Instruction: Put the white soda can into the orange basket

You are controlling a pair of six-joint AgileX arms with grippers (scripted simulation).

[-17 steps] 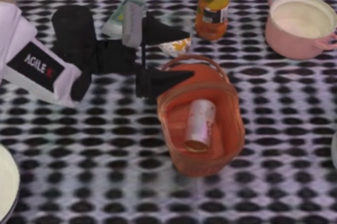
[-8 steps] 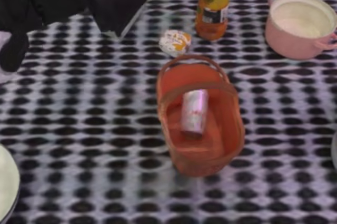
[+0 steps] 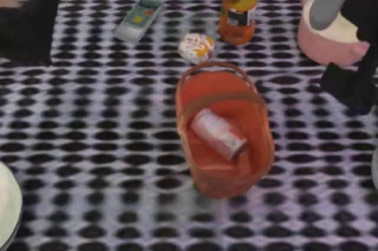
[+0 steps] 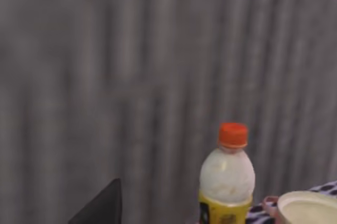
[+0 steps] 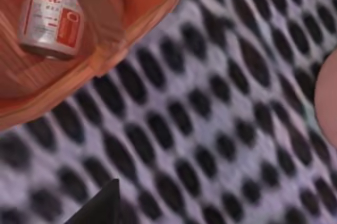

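Note:
The white soda can (image 3: 218,134) lies on its side, slanted across the ribbed floor of the orange basket (image 3: 263,115) at the table's middle. No gripper touches it. My left gripper (image 3: 29,23) is pulled back to the far left corner, open and holding nothing; the left wrist view shows one dark finger (image 4: 102,205) against the grey wall. My right gripper (image 3: 353,85) hangs at the right edge, apart from the basket, open and holding nothing. In the right wrist view, the can (image 5: 50,16) shows its red markings under the basket's handle (image 5: 105,50).
A tall orange juice bottle (image 3: 239,6) and a round white-orange packet (image 3: 196,47) stand behind the basket. A green-white carton (image 3: 137,18) lies at the back left. A pink pot (image 3: 331,44) sits back right, under my right arm. A white dish (image 3: 7,204) shows front left.
My left gripper drew away from the basket to the far left corner. The can rolled to a slanted lie inside the basket. My right arm has come in at the right.

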